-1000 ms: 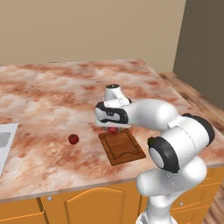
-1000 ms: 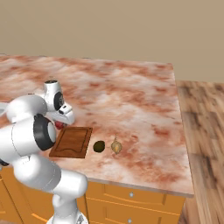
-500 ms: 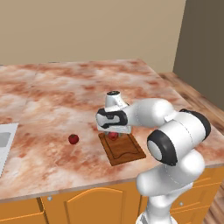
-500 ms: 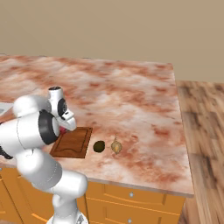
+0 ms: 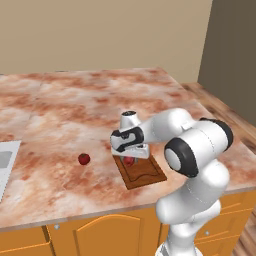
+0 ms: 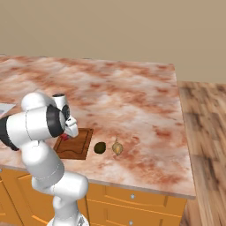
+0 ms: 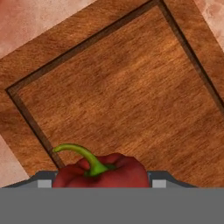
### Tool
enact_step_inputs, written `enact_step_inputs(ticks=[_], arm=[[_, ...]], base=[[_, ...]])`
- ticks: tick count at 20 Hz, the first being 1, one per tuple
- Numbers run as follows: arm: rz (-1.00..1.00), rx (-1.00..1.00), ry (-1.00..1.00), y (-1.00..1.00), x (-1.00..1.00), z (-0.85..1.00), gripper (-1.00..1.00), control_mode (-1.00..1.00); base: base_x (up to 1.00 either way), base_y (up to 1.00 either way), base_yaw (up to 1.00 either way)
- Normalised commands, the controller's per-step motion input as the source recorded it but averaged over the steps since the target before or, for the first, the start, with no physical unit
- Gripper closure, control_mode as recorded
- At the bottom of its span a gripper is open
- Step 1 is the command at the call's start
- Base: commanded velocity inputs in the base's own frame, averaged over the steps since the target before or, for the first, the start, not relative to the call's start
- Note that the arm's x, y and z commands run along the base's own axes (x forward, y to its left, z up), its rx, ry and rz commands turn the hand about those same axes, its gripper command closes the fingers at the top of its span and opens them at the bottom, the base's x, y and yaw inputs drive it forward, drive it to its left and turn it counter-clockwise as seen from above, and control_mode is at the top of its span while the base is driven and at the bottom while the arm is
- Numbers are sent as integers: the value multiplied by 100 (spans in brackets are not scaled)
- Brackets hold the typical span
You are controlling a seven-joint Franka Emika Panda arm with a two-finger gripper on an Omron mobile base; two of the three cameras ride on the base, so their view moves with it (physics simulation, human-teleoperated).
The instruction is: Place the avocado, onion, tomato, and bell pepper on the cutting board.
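A red bell pepper (image 7: 103,171) with a curled green stem sits between the fingers of my gripper (image 7: 101,183), which is shut on it just above the dark-brown cutting board (image 7: 122,83). From the left base, the gripper (image 5: 130,157) holds the pepper (image 5: 129,161) low over the board's (image 5: 145,172) far-left corner. A small red tomato (image 5: 84,159) lies on the counter left of the board. The dark avocado (image 6: 100,147) and the tan onion (image 6: 117,148) lie side by side on the counter right of the board (image 6: 77,145).
A pale grey sink edge (image 5: 6,162) lies at the counter's far left. The marble counter's front edge (image 5: 75,212) runs close to the board. Orange cabinets stand below it. Wooden floor (image 6: 205,132) lies past the counter's right end.
My hand has come down with the bell pepper from well above the board to just over its surface. Tomato, avocado and onion have not moved.
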Motion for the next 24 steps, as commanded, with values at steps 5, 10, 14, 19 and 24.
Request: enact_step_inputs(ticks=[5,10,14,19,24], arm=[[-2,0,3,0,0,-30,-100,-100],[-2,0,0,-5,-1,-13,-100,-100],[-1,0,0,-17,-10,0,-100,-100],[0,0,0,-3,0,5,-100,-100],[0,0,-4,0,0,20,-100,-100]], base=[[0,0,0],[0,0,0],[0,0,0],[0,0,0],[0,0,0]])
